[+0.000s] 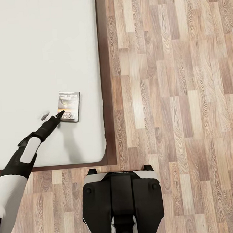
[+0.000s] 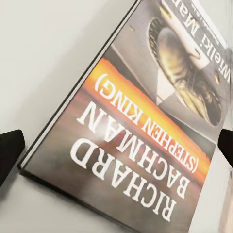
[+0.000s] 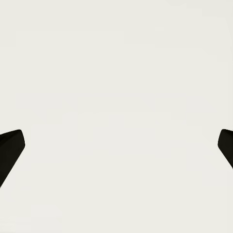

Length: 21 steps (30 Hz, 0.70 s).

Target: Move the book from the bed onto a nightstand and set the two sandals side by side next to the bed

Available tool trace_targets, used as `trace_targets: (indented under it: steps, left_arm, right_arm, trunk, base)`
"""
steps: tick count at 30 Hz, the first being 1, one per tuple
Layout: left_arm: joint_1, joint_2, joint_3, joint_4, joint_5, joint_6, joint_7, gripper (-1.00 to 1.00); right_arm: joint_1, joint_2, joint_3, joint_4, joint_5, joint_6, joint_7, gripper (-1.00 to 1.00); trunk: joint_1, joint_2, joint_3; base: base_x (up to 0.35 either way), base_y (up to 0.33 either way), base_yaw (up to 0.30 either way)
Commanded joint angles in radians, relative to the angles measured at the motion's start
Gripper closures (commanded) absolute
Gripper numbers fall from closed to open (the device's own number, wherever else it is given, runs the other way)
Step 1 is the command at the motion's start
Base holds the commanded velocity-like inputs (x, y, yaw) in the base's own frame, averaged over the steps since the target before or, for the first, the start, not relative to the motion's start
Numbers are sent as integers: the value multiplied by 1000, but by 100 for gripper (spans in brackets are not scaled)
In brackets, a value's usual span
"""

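The left gripper (image 1: 53, 116) is hanging over the mattress with its jaws spread wide, one dark fingertip (image 1: 60, 113) reaching the near left corner of the book (image 1: 69, 106) and the other fingertip (image 1: 45, 116) sitting out on bare white sheet to the left of it. In the left wrist view the two black fingertips (image 2: 10, 150) are sitting at opposite edges of the frame with the book (image 2: 141, 121) spreading across the gap between them, so nothing is being pinched.

The book is lying flat, cover up, on the bed (image 1: 28, 49), left of centre at about mid-height in the head view, near the mattress's right edge and not far from its rounded near corner. Its orange band is glowing across the cover, with white lettering reading Richard Bachman, and Stephen King in brackets along the band; a grey, shadowy picture is taking up the rest.

In the right wrist view the right gripper (image 3: 116, 145) is also showing jaws held wide, dark fingertips (image 3: 9, 148) at the frame's two sides, with plain off-white surface between them.

Further out, the left arm (image 1: 19, 165) is stretching in from the lower left, white shell and black joints. The dark wooden bed frame (image 1: 106, 79) is running down the centre of the frame, and light wood-plank floor (image 1: 178, 108) is covering the right half. The robot's black base (image 1: 121, 199) is standing at bottom centre.
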<state>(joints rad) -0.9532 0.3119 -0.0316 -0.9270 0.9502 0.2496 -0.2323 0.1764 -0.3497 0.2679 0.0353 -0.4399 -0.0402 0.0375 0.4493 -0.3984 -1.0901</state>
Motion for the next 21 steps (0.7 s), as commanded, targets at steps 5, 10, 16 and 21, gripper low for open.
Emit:
trace_targets:
  steps: [5,10,16,21]
  left_arm:
    - [0,1,-15,-8,10,4,0,-100]
    - [1,1,-22,-15,10,5,1,-100]
    - [1,1,-24,-19,10,4,2,-100]
    - [2,1,-25,-23,10,4,2,-100]
  right_arm:
    - [0,0,8,2,-10,-4,4,-100]
    - [0,0,8,2,-10,-4,4,-100]
    - [0,0,8,2,-11,-4,4,-100]
    - [0,0,8,2,-11,-4,4,-100]
  trunk:
    - [1,-2,-1]
    - [1,-2,-1]
    - [1,-2,-1]
    - [1,-2,-1]
  base:
    - [0,0,0]
    - [0,0,0]
    - [0,0,0]
    - [0,0,0]
